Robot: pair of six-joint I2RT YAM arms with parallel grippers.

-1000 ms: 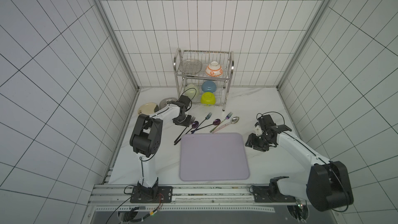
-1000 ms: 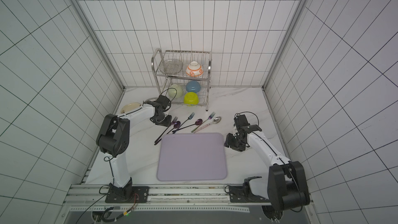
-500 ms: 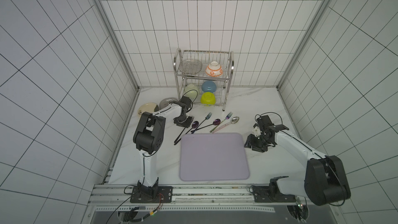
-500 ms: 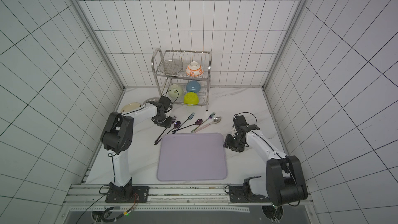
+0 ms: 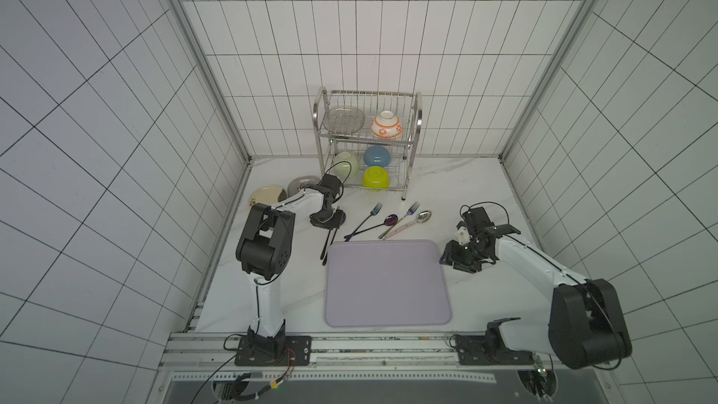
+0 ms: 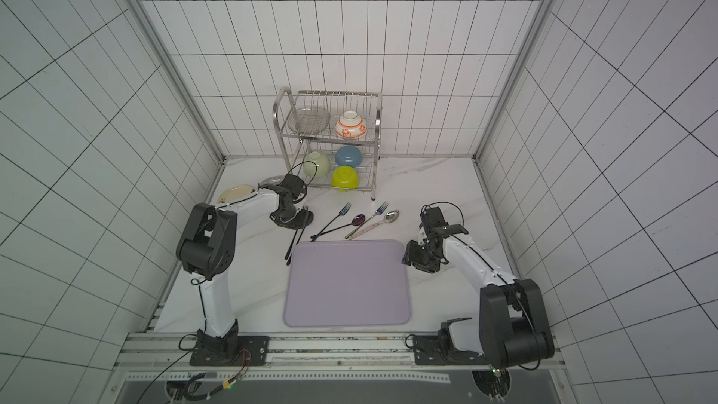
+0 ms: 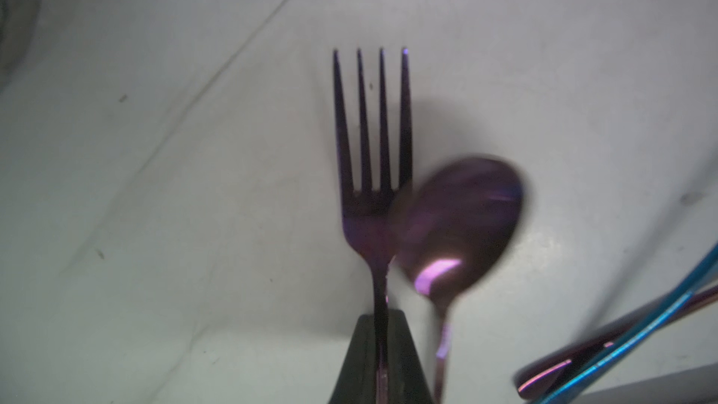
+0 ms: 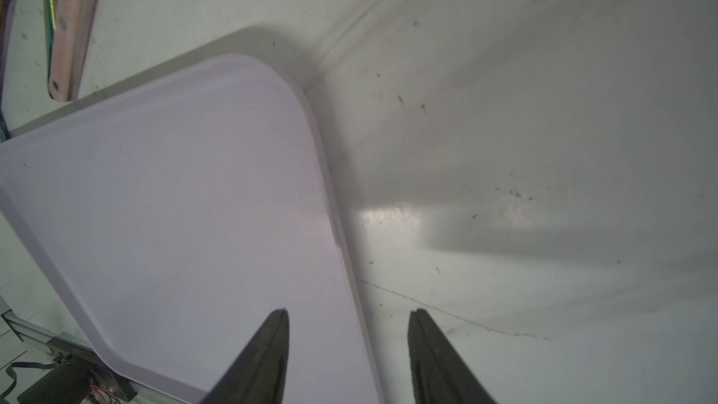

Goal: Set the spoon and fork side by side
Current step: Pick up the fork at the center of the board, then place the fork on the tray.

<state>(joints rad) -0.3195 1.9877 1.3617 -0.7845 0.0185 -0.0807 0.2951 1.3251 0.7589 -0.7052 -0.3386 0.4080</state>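
Left wrist view: dark purple metal fork (image 7: 371, 172), tines pointing away from left claw (image 7: 380, 318), long axis in line with claw. Claw clamped on fork neck. Purple metal spoon (image 7: 458, 223) just beside, roughly parallel, bowl overlapping fork shoulder. Blue utensil handle (image 7: 621, 347) near. Both are over white desk (image 5: 447, 188), beyond lavender plastic tray (image 5: 388, 285) corner. Right claw (image 8: 347, 316) open above tray edge.
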